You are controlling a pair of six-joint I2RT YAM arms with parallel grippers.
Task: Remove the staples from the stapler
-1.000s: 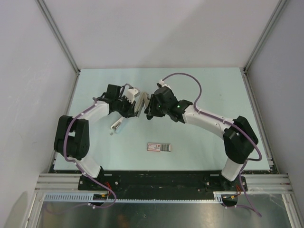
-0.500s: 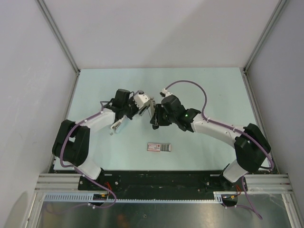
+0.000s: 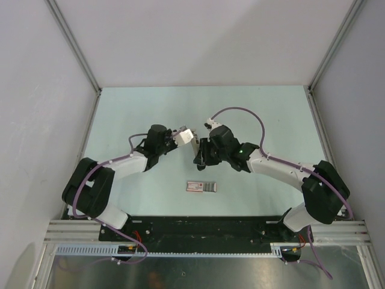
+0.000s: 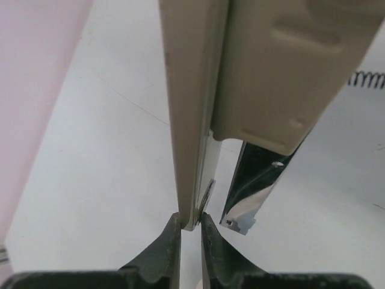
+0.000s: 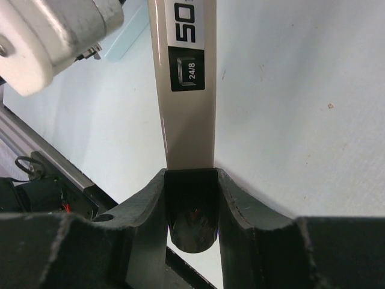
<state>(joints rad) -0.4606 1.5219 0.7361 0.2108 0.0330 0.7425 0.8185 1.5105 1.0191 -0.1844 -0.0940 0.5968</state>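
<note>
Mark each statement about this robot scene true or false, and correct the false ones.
1. The left gripper is shut on the stapler. True.
2. The right gripper is open and holds nothing. False: it too is shut on the stapler.
3. A label on the stapler reads 26/6. False: it reads 24/8.
4. A box lies on the table, apart from both grippers. True.

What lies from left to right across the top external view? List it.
left gripper → stapler → right gripper. The red-and-white box sits nearer than these and overlaps them sideways, so it is left out.
</note>
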